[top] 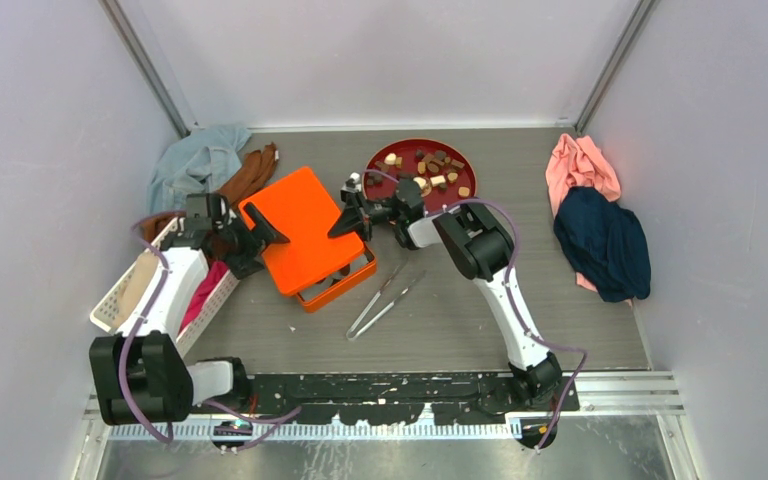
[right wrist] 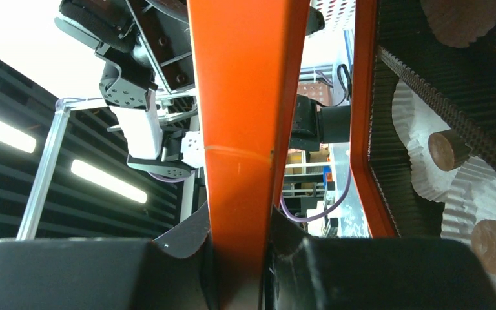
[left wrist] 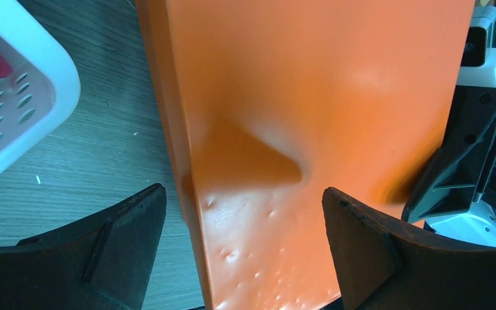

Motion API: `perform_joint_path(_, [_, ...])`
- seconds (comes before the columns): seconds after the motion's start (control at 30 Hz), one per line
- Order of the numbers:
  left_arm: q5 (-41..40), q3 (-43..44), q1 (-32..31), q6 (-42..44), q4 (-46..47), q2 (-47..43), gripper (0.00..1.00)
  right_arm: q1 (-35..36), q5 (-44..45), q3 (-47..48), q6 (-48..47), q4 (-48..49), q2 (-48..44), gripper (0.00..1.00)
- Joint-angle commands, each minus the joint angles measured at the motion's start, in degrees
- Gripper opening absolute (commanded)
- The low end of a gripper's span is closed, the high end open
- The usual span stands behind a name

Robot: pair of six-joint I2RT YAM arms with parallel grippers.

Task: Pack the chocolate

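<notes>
My right arm reaches from its base away and to the left, bends at the elbow, and its wrist points left. The right gripper [top: 346,222] [right wrist: 242,240] is closed tight on the right edge of the orange lid [top: 298,225] [right wrist: 242,97], with one finger on each face of it. My left arm goes forward along the white basket [top: 120,295], and its wrist points right. The left gripper [top: 263,228] [left wrist: 242,200] is wide open at the lid's [left wrist: 329,97] left edge: one finger is over the surface [top: 480,310], the other over the lid, and it holds nothing.

The lid is tilted above the orange box [top: 345,287] [right wrist: 365,129]. Most of the chocolate [top: 426,171] lies scattered on the red round tray [top: 407,146], just beyond the right gripper. The pieces point in no common direction, and they are too small for me to tell their axes. In the box, two round brown pieces [right wrist: 449,150] sit in white paper cups [right wrist: 420,123], their flat ends turned toward the wrist camera. Metal tongs [top: 385,298] lie near the box.
</notes>
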Motion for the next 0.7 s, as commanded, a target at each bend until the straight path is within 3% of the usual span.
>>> perform_joint_path(0.0, [1.8,-0.3,0.5,-0.4,4.6,1.0,0.90,-0.5,1.4,1.3,-0.5,6.0,-0.5,0.01])
perform_joint_path(0.1, [2.0,-0.7,0.5,-0.3,4.7,1.5,0.90,-0.7,1.5,1.0,-0.5,6.0,-0.4,0.03])
perform_joint_path(0.5, [3.2,-2.4,0.5,-0.5,6.6,3.1,0.89,-1.5,1.6,-1.8,-1.6,5.9,-1.8,0.43])
perform_joint_path(0.67, [3.7,-2.7,0.5,-0.7,7.2,3.6,0.89,-2.3,1.8,-3.3,-1.9,6.0,-2.5,0.48])
